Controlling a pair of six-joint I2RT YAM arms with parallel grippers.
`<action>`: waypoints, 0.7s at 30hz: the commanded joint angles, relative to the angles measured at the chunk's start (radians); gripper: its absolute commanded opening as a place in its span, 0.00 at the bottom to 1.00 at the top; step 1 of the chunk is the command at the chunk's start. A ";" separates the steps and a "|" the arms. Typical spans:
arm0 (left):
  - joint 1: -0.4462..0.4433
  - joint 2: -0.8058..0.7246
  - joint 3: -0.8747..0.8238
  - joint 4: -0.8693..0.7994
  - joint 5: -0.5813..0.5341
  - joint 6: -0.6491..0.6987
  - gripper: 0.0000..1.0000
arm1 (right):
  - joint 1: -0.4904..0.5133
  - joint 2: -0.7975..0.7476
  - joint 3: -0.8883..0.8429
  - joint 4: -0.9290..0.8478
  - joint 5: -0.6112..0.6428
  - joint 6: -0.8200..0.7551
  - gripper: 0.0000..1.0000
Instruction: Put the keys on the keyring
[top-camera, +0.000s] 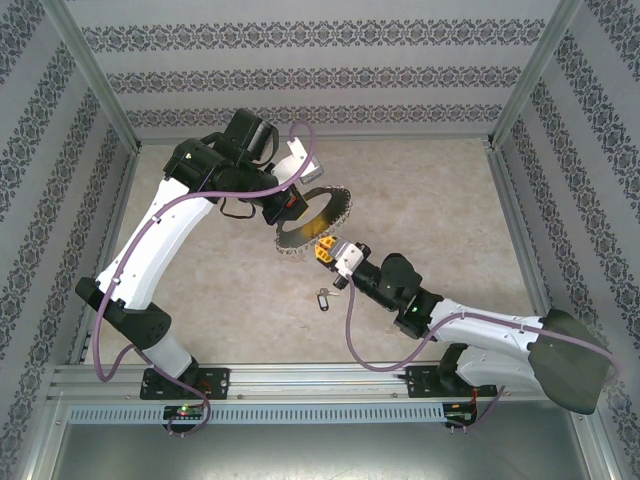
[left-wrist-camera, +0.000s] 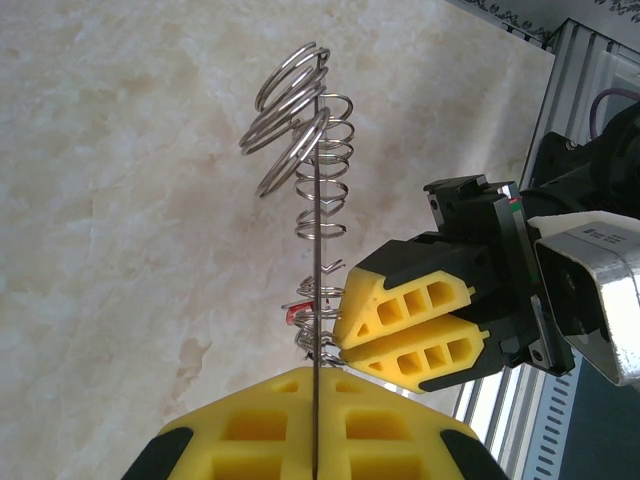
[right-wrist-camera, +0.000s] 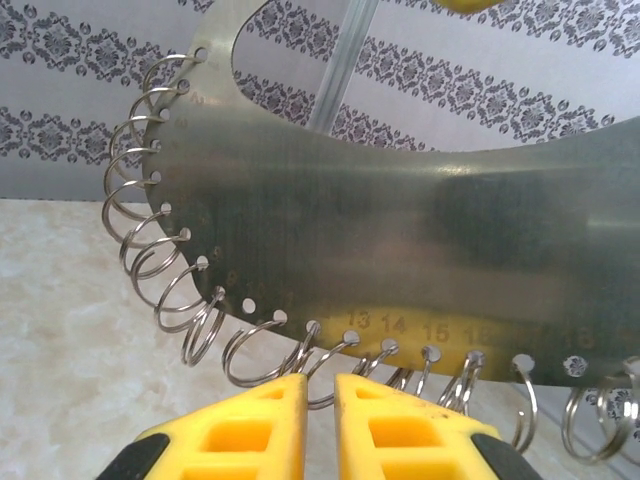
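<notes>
**At the keyring's lower rim: right pincer up against the rings**

From above, the left pincer (top-camera: 292, 210) clamps the keyring (top-camera: 312, 226), a flat silvery plate fringed with small rings, raised over the table (top-camera: 200, 260). Its long axis runs roughly 8 to 2 o'clock. The right pincer (top-camera: 325, 250) sits at the plate's 5 o'clock edge. It is the nearer arm to the dark-tagged key (top-camera: 322, 298), which lies on the table at that pincer's 6 o'clock.

On the left wrist, the keyring (left-wrist-camera: 316, 230) stands edge-on, rising toward 12 from the left pincer (left-wrist-camera: 315, 385). The right pincer (left-wrist-camera: 338, 346) enters from 3 o'clock, tips at the lowest rings, with a red tag (left-wrist-camera: 297, 314) just beyond at 10 o'clock.

On the right wrist, the right pincer (right-wrist-camera: 320, 388) is nearly closed, leaving a slim gap. I cannot tell whether it pinches anything. The keyring (right-wrist-camera: 400, 260) lies broadside at 12 o'clock, ringed edge toward the tips.
</notes>
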 joint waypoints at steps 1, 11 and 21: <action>-0.020 -0.004 0.029 0.004 -0.005 -0.011 0.02 | 0.015 0.005 0.022 0.050 0.048 -0.014 0.17; -0.020 -0.008 0.027 0.005 -0.012 -0.011 0.02 | 0.016 -0.020 -0.008 0.008 0.043 -0.015 0.17; -0.020 -0.011 0.028 0.009 -0.010 -0.014 0.02 | 0.016 -0.029 -0.024 -0.030 0.064 -0.011 0.17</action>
